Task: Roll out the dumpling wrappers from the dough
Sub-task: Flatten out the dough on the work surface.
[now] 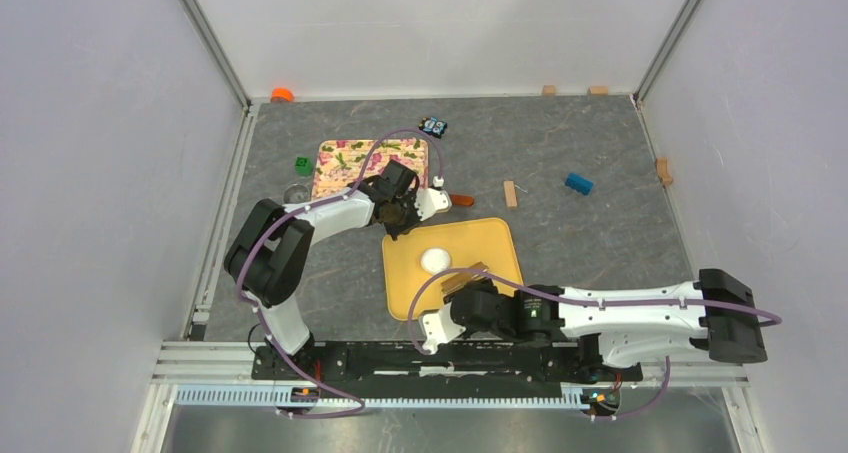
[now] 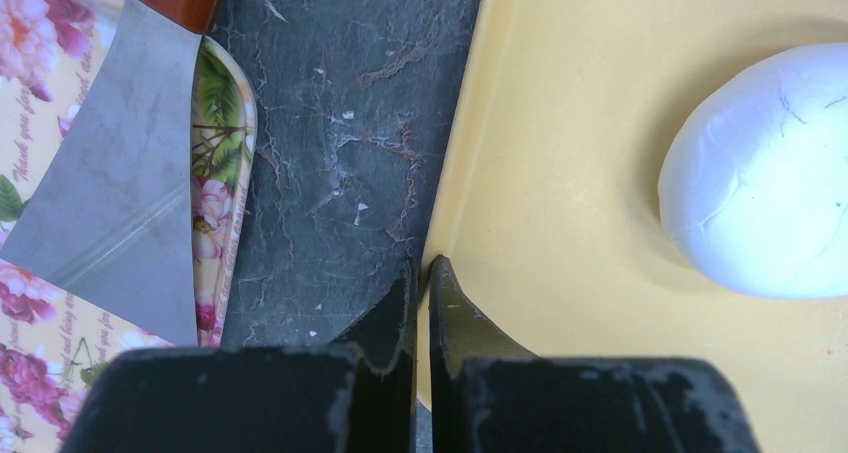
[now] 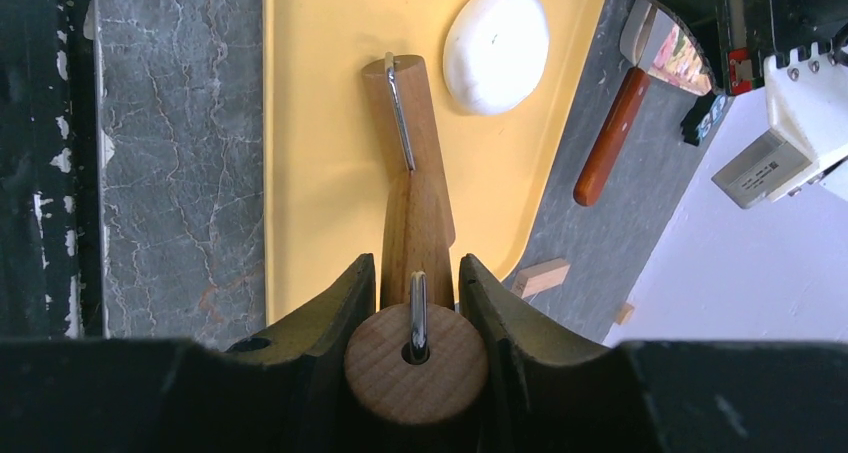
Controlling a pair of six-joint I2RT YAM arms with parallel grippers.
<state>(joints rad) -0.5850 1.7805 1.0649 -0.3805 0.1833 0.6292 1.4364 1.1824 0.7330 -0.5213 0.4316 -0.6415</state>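
Right gripper [image 3: 415,268] clamped on wooden wire-framed roller [image 3: 415,368]; left gripper [image 2: 421,278] pinched on rim at corner of yellow plastic board [image 3: 320,123]. Centre roller over smooth white dough ball [image 3: 497,46], press evenly.

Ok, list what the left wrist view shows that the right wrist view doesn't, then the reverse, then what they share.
Only the left wrist view: the left fingers, shut on the edge of the yellow plastic board. Only the right wrist view: the pale wooden roller gripped between the right fingers, and a small wooden block on the grey table. Both: that board, the round white dough lump, the steel scraper with a red-brown handle and the floral tray under its blade.
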